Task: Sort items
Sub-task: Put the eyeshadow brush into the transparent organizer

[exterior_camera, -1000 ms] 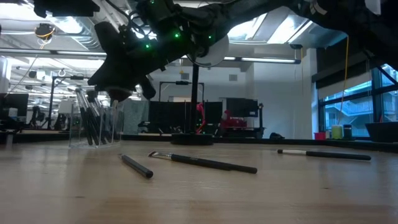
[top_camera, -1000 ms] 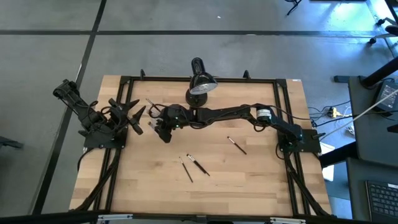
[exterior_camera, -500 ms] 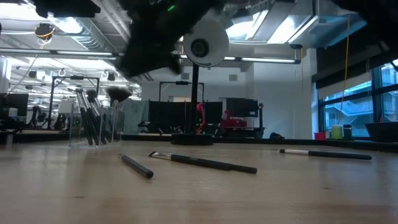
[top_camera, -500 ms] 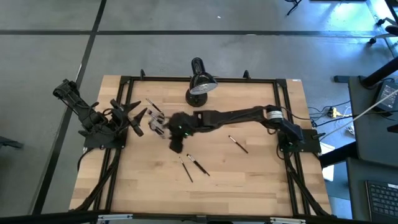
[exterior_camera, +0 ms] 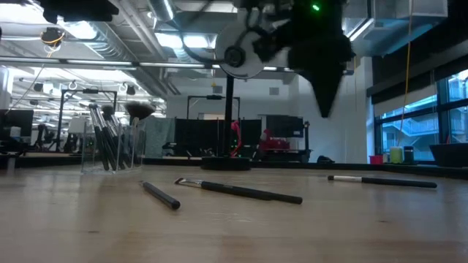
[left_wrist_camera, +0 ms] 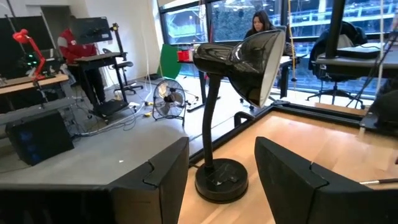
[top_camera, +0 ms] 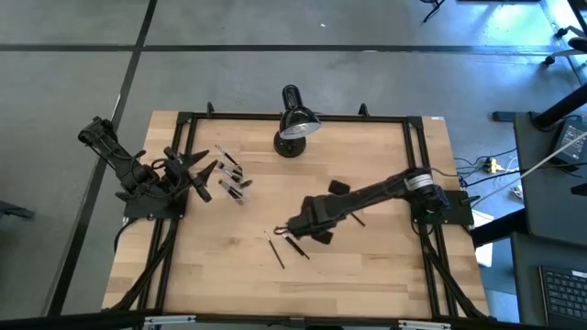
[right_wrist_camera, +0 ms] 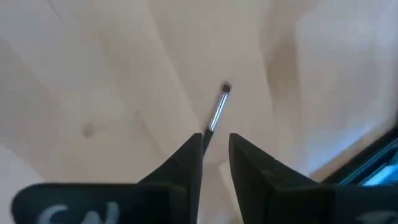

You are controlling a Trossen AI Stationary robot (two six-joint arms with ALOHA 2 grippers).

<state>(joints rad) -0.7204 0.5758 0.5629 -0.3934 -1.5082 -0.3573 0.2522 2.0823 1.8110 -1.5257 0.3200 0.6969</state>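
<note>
Hovering over one brush (top_camera: 286, 244) lying right of mid-table, the right gripper (top_camera: 295, 226) has its fingers slightly parted, empty. It should probably centre on the handle before pinching. Left gripper (top_camera: 204, 170) rests spread beside the cup (top_camera: 234, 184).

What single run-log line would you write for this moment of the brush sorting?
right gripper: above one loose brush, jaws slightly apart, empty | left gripper: open, waiting at left edge | clear cup: holds sorted brushes | other two brushes: loose on table
</note>
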